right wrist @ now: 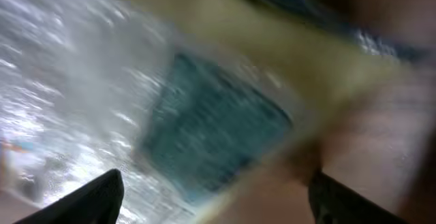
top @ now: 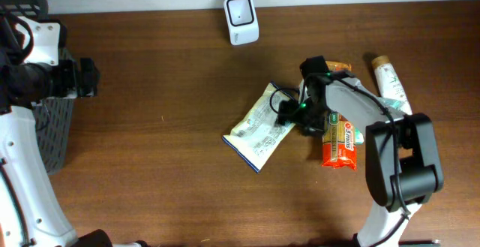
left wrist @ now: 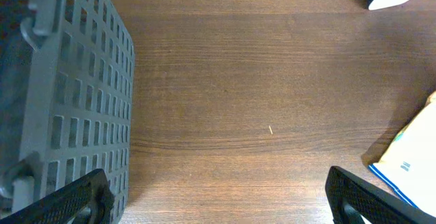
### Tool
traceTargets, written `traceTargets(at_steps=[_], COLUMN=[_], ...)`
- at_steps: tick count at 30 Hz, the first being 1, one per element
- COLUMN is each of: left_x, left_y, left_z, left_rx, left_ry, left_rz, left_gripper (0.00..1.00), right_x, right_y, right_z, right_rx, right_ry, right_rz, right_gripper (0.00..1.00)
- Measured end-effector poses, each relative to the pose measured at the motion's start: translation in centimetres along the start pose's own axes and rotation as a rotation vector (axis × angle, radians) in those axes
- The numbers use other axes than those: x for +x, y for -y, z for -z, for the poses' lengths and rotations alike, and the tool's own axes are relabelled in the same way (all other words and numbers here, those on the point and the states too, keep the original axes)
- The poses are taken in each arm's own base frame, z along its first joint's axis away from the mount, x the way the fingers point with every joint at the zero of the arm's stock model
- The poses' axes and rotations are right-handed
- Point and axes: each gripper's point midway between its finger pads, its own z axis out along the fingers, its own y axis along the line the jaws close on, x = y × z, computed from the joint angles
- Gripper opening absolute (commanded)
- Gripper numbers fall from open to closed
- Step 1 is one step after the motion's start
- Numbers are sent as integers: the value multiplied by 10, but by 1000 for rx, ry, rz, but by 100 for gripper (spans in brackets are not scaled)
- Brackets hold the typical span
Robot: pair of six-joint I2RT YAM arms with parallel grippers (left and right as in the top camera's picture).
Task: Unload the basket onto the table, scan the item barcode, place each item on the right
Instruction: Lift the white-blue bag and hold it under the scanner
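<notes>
Two pairs of jaws are in view, and both stand wide. The left jaws hang spread over bare counter (left wrist: 225,81) beside the grey basket (left wrist: 75,94), holding nothing. The right jaws, fingers (right wrist: 99,195) far apart in the right wrist view, sit low over the cream packet (top: 259,131). As far as the blur lets you tell, they pinch nothing.

The packet lies flat near the middle of the counter, with the right jaws at the corner nearest the right arm (top: 352,104). The white scanner (top: 241,19) stands at the back edge, well apart from it.

Your step, by my reading, is the pick-up. Come down square on that corner and close on the film alone, so the thin packet does not slide or crumple. I cannot tell which face carries the barcode, so expect to turn the packet before you offer it to the scanner's window.

Mind the orange snack packet (top: 339,146) lying just under the arm, and the pale tube (top: 390,78) beyond it; a wide elbow swing could drag either. Between packet and scanner you have only bare wood. The left arm waits far off and should not obstruct you.
</notes>
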Motion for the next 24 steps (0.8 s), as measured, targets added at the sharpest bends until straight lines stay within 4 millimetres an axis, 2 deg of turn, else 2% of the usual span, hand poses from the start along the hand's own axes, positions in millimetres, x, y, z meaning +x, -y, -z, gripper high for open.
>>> traceTargets(at_steps=[4, 7, 8, 10, 15, 21, 22, 23, 24], left_x=[0, 0, 0, 0, 0, 0, 0, 0, 0], left_y=[0, 0, 0, 0, 0, 0, 0, 0, 0], left_z=[0, 0, 0, 0, 0, 0, 0, 0, 0], left_rx=[0, 0, -1, 0, 0, 0, 0, 0, 0], left_ry=[0, 0, 1, 0, 0, 0, 0, 0, 0], left_rz=[0, 0, 0, 0, 0, 0, 0, 0, 0], left_gripper=[99, 99, 99, 99, 99, 99, 99, 99, 99], right_x=[-19, -24, -27, -22, -12, 23, 27, 29, 29], right_y=[-27, -53, -64, -79, -86, -91, -96, -100, -102], right_z=[-3, -12, -17, -25, -27, -33, -36, -39, -41], right_rx=[-142, -191, -212, -229, -261, -235, -208, -184, -171], right_ry=[91, 134, 154, 152, 119, -2, 4, 12, 23], right_rz=[-14, 27, 59, 103, 206, 231, 226, 212, 196], right_gripper=[84, 65, 62, 63, 73, 76, 72, 59, 42])
